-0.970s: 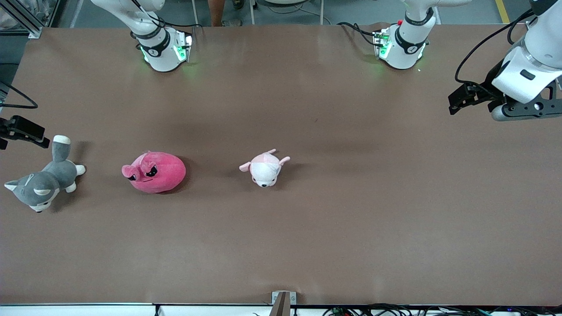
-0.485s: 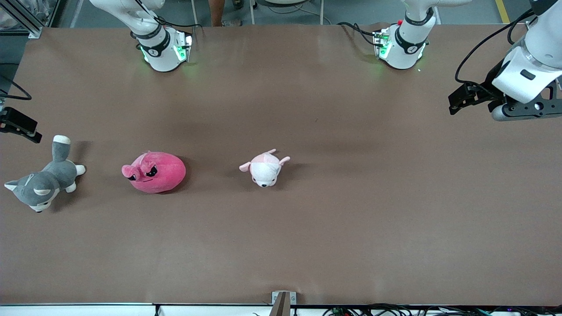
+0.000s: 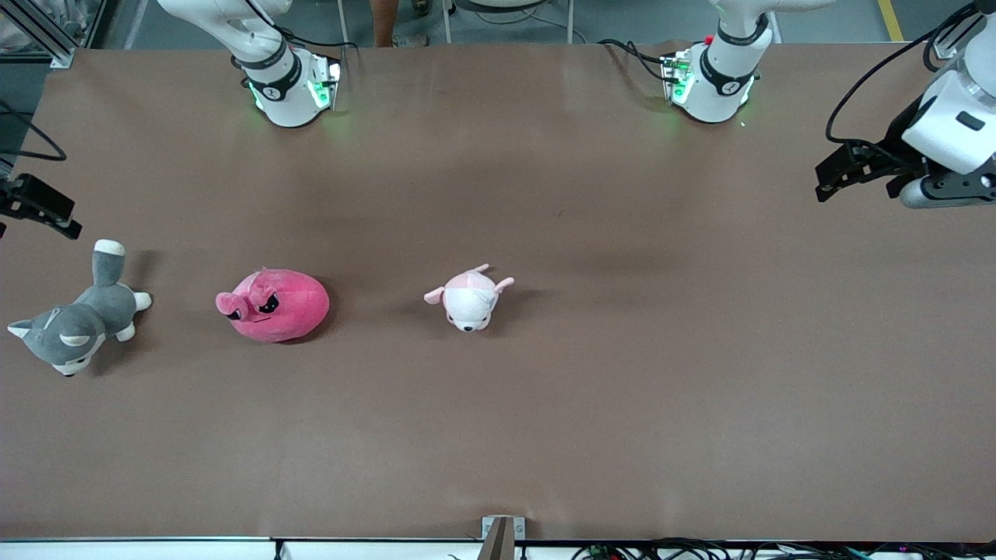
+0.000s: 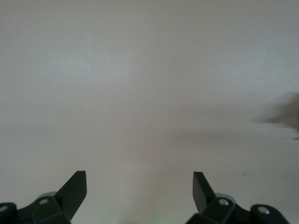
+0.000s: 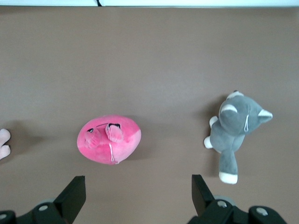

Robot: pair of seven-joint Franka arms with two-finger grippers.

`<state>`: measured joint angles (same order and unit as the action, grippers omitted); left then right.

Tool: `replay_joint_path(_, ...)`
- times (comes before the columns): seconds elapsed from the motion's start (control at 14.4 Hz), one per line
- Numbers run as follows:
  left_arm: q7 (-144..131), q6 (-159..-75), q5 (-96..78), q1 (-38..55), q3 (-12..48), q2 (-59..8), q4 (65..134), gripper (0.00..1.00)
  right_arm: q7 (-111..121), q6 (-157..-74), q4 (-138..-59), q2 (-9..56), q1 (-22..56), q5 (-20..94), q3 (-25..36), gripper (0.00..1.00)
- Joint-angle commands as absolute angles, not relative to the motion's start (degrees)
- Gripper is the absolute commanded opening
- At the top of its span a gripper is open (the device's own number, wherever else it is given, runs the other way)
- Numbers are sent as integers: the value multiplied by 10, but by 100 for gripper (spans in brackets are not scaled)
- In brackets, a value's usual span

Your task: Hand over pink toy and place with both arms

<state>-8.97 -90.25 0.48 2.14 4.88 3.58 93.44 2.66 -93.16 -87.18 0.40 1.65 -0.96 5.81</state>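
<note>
The pink toy point(image 3: 274, 305), a round hot-pink plush with dark angry eyes, lies on the brown table toward the right arm's end. It also shows in the right wrist view point(image 5: 109, 139). My right gripper point(image 5: 138, 183) is open and empty, high over the table between the pink toy and a grey husky plush; only a black part of its hand point(image 3: 37, 206) shows at the front view's edge. My left gripper point(image 4: 140, 179) is open and empty over bare table at the left arm's end; its hand point(image 3: 945, 167) is high in the air.
A grey-and-white husky plush point(image 3: 74, 323) lies at the right arm's end of the table. A small pale pink-and-white puppy plush point(image 3: 469, 298) lies near the middle. Both arm bases point(image 3: 292, 85) point(image 3: 712, 78) stand at the table's edge farthest from the front camera.
The left arm's hand has shifted toward its end of the table. The right arm's hand has shifted slightly toward the bases' edge. The toys have not moved.
</note>
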Motion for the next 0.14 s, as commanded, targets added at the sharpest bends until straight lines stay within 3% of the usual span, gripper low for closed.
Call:
replay_joint_path(0.0,-82,-893,11,19,50,37,925,100,-9,-941,-919,-37,30,-16,62,100)
replay_joint_path(0.07,-82,-893,11,19,50,37,925,100,-3,-941,-919,-38,30,-16,62,100)
